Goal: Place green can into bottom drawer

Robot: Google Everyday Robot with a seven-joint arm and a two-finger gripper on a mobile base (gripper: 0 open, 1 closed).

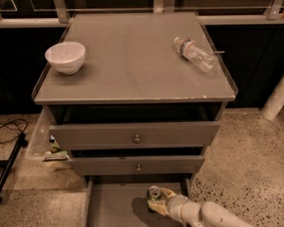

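Observation:
The bottom drawer (111,207) is pulled open at the bottom of the view, a shallow grey tray under the two upper drawers. The green can (154,193) is held upright above its floor, right of the middle, its silver top showing. My gripper (157,200) reaches in from the lower right on a white arm, and its pale fingers (166,193) are closed around the can's body. The can's lower part is hidden behind the fingers.
A white bowl (65,56) sits at the left of the cabinet top and a clear plastic water bottle (195,54) lies at the right. The two upper drawers (136,135) are slightly pulled out. A black cable (7,129) lies on the floor at the left.

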